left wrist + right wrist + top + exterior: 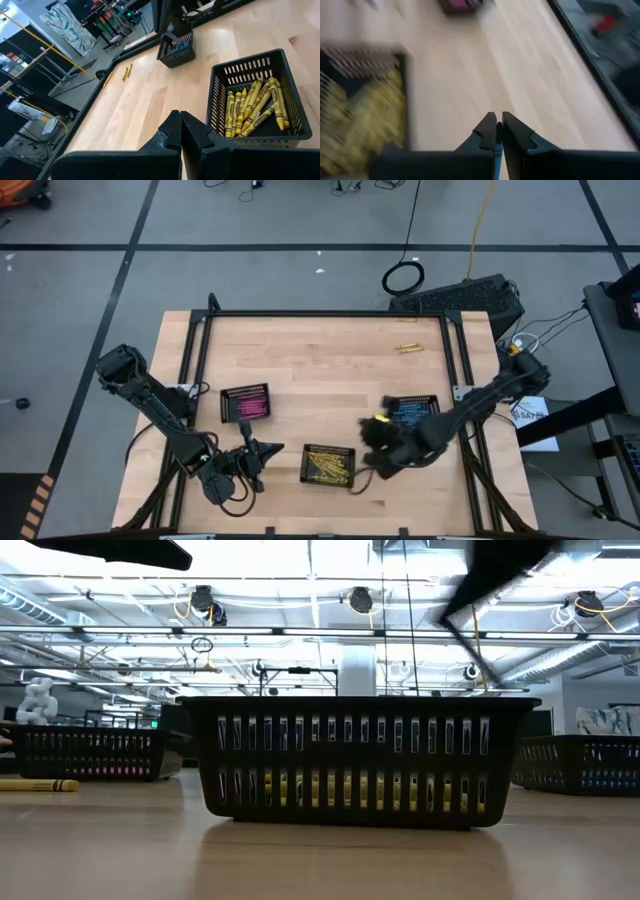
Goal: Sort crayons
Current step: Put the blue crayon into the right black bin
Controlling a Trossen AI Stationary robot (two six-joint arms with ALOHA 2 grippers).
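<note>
Three black mesh trays stand on the wooden table: one with pink crayons (245,404), one with yellow crayons (328,466) (255,107), one with blue crayons (410,410) (176,47). Three yellow crayons (407,347) (127,71) lie loose near the far edge. My right gripper (370,442) (498,120) hovers between the yellow and blue trays, shut on a thin blue crayon (498,150). My left gripper (262,452) (179,117) waits shut and empty, left of the yellow tray. My right gripper pinches a blue crayon (498,147) between its two fingers; only a narrow blue strip shows in the slit between them. The crayon lies along the fingers and is lifted clear of the table. Its ends are hidden by the fingers.
Black rails (200,350) frame the table's left, far and right sides. Bare wood lies between the trays and the far edge. In the low view a yellow crayon (38,784) lies on the table beside the pink tray (90,752).
</note>
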